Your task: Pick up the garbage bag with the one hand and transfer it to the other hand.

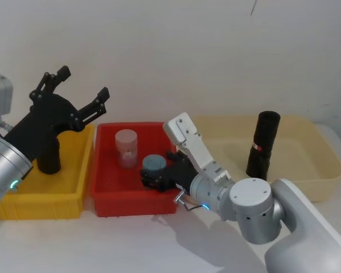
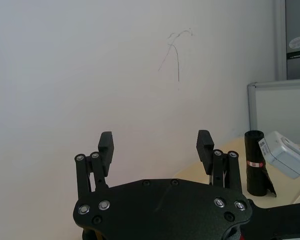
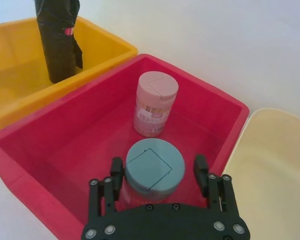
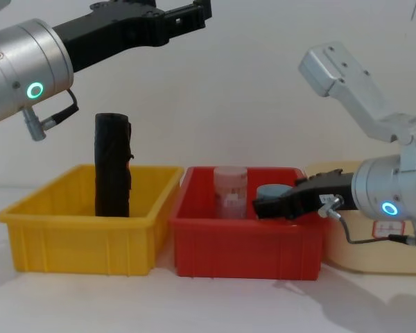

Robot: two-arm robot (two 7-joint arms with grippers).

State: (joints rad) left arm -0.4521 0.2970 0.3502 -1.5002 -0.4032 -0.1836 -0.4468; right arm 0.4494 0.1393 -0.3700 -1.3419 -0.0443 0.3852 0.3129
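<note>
Two jars [image 3: 150,140] in red bin [image 3: 35,150], right gripper [image 3: 159,172] astride one

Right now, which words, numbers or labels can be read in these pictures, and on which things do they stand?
No text reads clearly.
Pink jar in the red bin: a printed label, too blurred to read.
Garbage bag in the cream bin: a white-and-red band, no legible letters.
Cream bin front in the chest view: a faint red mark, unreadable.
</note>
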